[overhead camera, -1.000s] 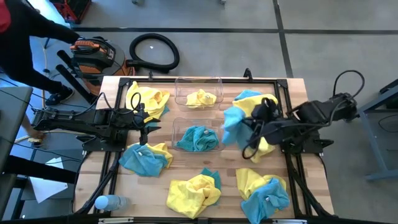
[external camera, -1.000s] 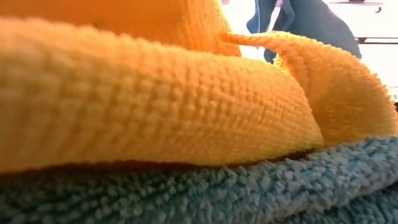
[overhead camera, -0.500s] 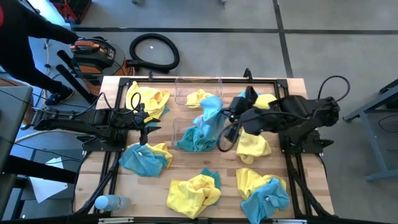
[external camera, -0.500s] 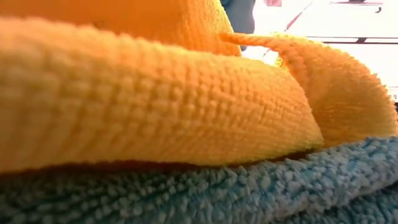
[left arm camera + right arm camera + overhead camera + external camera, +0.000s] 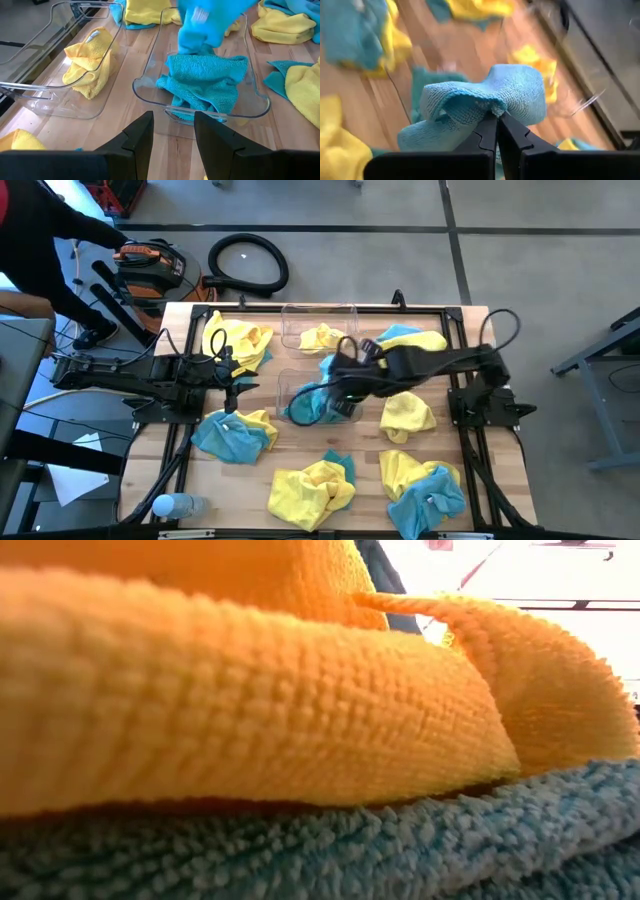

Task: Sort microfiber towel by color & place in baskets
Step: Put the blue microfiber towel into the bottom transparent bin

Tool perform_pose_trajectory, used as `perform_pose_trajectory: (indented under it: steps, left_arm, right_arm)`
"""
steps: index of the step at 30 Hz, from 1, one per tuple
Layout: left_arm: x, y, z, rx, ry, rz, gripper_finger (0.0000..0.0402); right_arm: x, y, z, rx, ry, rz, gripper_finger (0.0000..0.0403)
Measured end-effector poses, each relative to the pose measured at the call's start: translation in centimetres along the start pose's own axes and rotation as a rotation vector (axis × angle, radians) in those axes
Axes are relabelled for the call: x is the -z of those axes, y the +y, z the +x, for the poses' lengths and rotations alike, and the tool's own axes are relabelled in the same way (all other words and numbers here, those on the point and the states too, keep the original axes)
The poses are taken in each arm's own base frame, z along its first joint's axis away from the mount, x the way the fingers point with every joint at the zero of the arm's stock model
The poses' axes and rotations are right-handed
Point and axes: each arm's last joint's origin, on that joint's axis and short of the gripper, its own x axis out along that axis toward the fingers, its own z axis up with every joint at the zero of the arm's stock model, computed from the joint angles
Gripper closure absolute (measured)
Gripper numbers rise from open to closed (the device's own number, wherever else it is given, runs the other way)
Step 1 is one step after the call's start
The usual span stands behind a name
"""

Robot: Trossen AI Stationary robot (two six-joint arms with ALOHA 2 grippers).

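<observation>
With the right gripper (image 5: 496,120) pinched shut on a blue towel (image 5: 485,102) above the blue-filled basket (image 5: 257,102), it should lower well inside the rim before releasing; the left gripper (image 5: 173,131) waits open beside it.

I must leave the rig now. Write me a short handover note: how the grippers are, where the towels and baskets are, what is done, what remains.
Right gripper: shut on a blue towel, held over the near basket, which already has one blue towel in it.
Left gripper: open, empty, waiting at the table's left side.
Far basket: one yellow towel.
Done: one towel of each color sorted.
Left: release the held towel, then sort the mixed yellow and blue piles around the baskets.
</observation>
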Motion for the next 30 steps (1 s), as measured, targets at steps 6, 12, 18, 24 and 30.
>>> perform_pose_trajectory:
  steps: [6,12,18,24,30]
  left_arm:
    - [0.0,0.0,0.0,0.0,0.0,0.0,0.0271]
    - [0.0,0.0,0.0,0.0,0.001,-0.002,0.0271]
    - [0.0,0.0,0.0,0.0,0.005,-0.009,0.0271]
    - [0.0,0.0,0.0,0.0,0.005,-0.024,0.0271]
    - [0.0,0.0,0.0,0.0,0.003,-0.019,0.0271]
  right_arm:
    - [0.2,2.3,6.1,-0.019,0.185,-0.061,0.0403]
    - [2.1,2.6,11.2,-0.019,0.355,-0.084,0.0403]
    - [2.8,2.8,14.4,-0.153,0.339,-0.067,0.0403]
    - [3.4,2.1,17.8,-0.261,0.302,-0.036,0.0403]
    - [3.9,1.9,20.2,-0.301,0.207,0.004,0.0403]
